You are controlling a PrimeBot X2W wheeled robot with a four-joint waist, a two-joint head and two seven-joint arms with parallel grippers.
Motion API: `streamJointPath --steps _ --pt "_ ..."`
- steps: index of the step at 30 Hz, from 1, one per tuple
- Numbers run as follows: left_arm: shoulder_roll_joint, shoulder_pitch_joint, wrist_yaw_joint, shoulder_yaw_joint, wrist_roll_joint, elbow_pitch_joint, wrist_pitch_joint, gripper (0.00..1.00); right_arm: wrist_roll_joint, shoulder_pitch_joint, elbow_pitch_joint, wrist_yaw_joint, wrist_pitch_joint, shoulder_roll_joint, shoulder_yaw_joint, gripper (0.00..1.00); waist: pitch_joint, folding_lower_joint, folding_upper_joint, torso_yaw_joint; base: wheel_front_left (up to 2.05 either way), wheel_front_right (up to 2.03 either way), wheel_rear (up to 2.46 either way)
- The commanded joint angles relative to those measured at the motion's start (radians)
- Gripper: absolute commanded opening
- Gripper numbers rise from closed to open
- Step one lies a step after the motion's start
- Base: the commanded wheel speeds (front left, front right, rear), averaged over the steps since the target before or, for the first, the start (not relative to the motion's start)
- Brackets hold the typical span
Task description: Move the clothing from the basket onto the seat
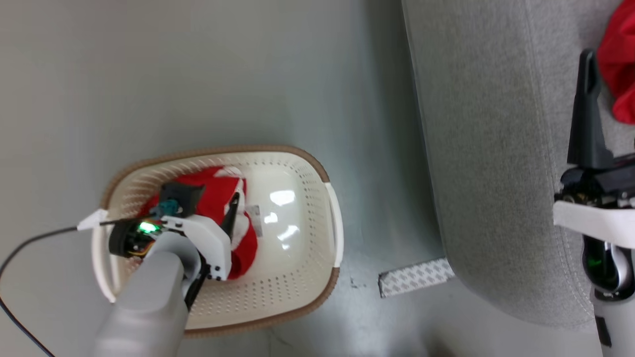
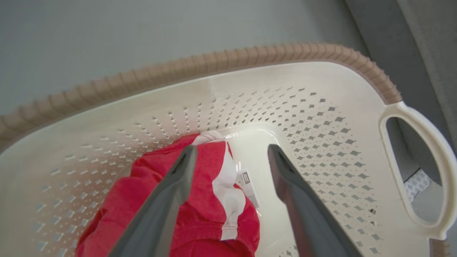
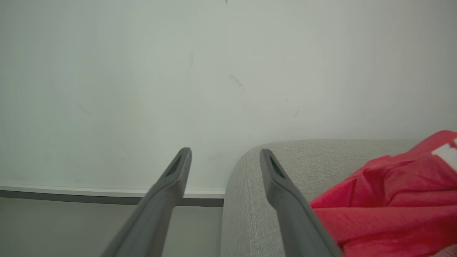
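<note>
While one garment (image 3: pixel 392 200) lies on seat (image 1: pixel 486 148), other garment (image 2: pixel 203 214) sits in basket (image 2: pixel 250 92). My left gripper (image 2: pixel 232 148) spread over it, pinching nothing; right gripper (image 3: pixel 225 150) spread, empty, by seat edge. I judge task about half done; pick and carry remain.

Glossy perforated plastic basket (image 1: pixel 317 258); soft red cloth clothing (image 2: pixel 200 214); matt woven-fabric seat (image 1: pixel 486 148)

Head view: the left forearm (image 1: pixel 149 292) hides part of the red garment (image 1: pixel 218 198) and the near rim of the basket (image 1: pixel 310 248). The second red garment (image 1: pixel 617 59), on the seat (image 1: pixel 486 148), is cut off at the right edge. Left wrist view: the print on the label (image 2: pixel 248 187) is too small to read.
</note>
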Motion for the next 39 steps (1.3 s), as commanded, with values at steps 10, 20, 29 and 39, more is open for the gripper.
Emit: streamJointPath --steps 10,20,29,39 --pt "0.036 -0.132 0.002 -0.055 -0.026 0.134 0.063 1.0 -0.002 -0.054 -0.093 0.001 -0.003 0.038 -0.001 1.0 0.135 -0.0002 0.0 -0.077 0.0 0.0 0.0" --pt "0.078 -0.218 0.02 -0.067 -0.03 0.166 0.195 1.0 -0.002 -0.076 -0.162 0.001 -0.003 0.068 0.016 1.0 0.234 -0.0002 0.0 -0.127 0.0 0.0 0.0" --pt "0.086 -0.23 0.022 -0.094 -0.019 0.172 0.304 1.0 -0.016 -0.062 -0.179 0.001 -0.003 0.077 0.013 1.0 0.258 -0.0002 0.0 -0.134 0.0 0.0 0.0" --pt "0.085 -0.223 0.008 -0.122 -0.04 0.175 0.418 0.0 -0.058 -0.061 -0.177 0.001 -0.003 0.076 0.027 1.0 0.267 -0.0002 0.0 -0.108 0.06 0.06 0.06"
